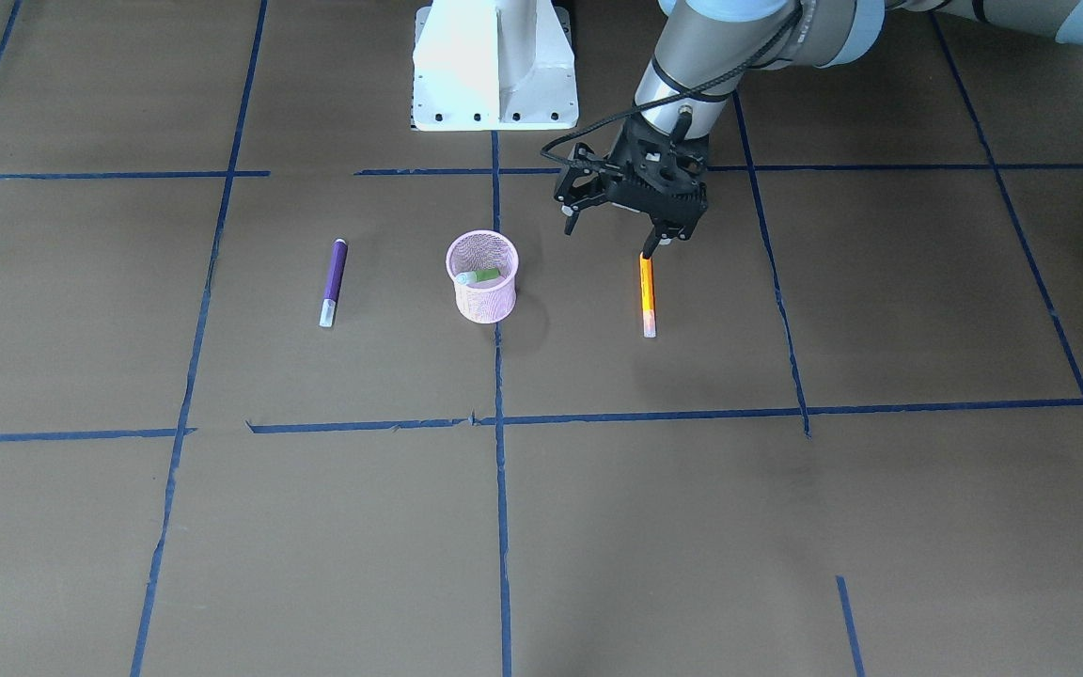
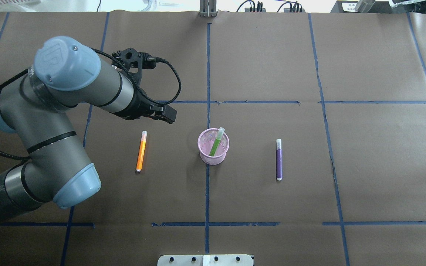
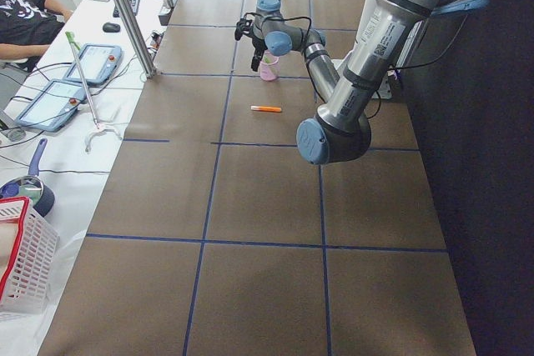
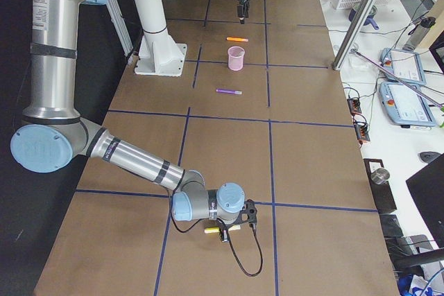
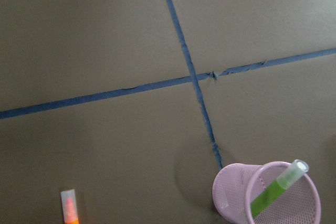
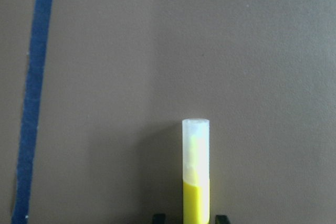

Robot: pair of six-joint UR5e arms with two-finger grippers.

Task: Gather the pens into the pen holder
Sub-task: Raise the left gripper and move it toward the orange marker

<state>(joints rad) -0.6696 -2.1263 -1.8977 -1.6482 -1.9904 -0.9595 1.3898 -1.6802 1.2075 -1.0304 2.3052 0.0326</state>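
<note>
Pink mesh cup [image 2: 213,146] stands mid-table on the blue tape line, with one green pen [image 2: 216,142] leaning in it, cap above the far rim. Orange pen [image 2: 141,151] lies flat to the cup's left and purple pen [image 2: 279,159] flat to its right, both well apart from it.

Left gripper [image 1: 612,235] hangs with fingers apart and nothing in them. In the front view it sits over the capless end of the orange pen, not its middle. We judge a pinch there would let the long end sag, or let the round body roll out sideways.

Right gripper [image 4: 232,225] is low at the far right end of the table [image 2: 272,55]. The yellow pen [image 6: 196,182] sits between its fingertips. They do not clamp it yet but only straddle it.

Risks we see:
- The yellow pen has a long carry to the cup, so a weak end grip could drop it on the way.
- The cup looks light, and a pen lowered at a slant could catch the rim or the green cap and tip it.
- Both arms heading for the cup together could clash.
</note>
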